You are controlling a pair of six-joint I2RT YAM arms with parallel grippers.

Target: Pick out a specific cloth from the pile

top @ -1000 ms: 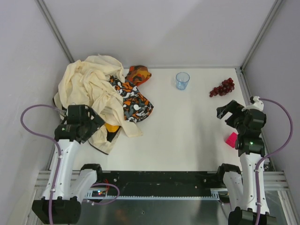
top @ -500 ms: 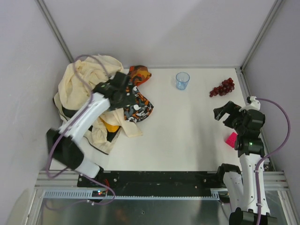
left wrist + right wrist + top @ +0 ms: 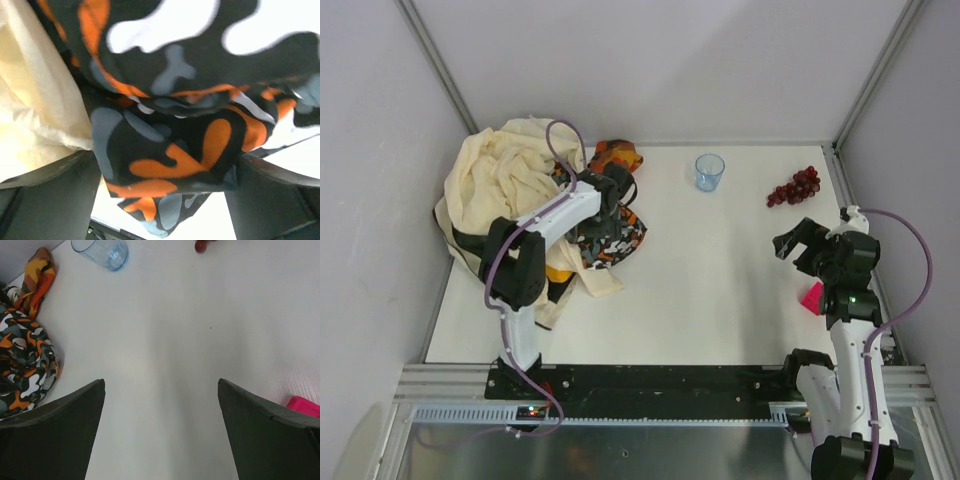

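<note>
Mustard yellow is what I am after, and from above only a small scrap of the mustard cloth (image 3: 557, 271) shows, at about eight o'clock on the table (image 3: 720, 290), tucked under the near edge of the pile (image 3: 535, 165) and beside my left arm. The rest of it is covered.

The pile sits at ten o'clock. The cream sheet (image 3: 485, 180) makes up most of it, and the patterned cloth (image 3: 616, 232) spills off its three o'clock side (orange, black, white and grey blotches).

My left gripper (image 3: 610, 198) is stretched out over that patterned cloth, not over the yellow one. In the left wrist view the two fingers (image 3: 50, 185) stand spread as wide as they go, and a fold of the patterned fabric bulges down between them. It fills the gap, but nothing is pinched. Cream fabric lies against the nine o'clock side of that view.

My right gripper (image 3: 795, 238) hangs at about three o'clock, well apart from the pile. Its jaws are also fully spread, with only bare tabletop between them.

A blue glass (image 3: 709, 171) stands upright at one o'clock. A bunch of dark red grapes (image 3: 793, 187) lies at two o'clock near the far right corner. A pink block (image 3: 813, 297) rests at four o'clock, just beside my right arm. The right wrist camera catches the glass at its eleven o'clock and the patterned cloth at nine.
</note>
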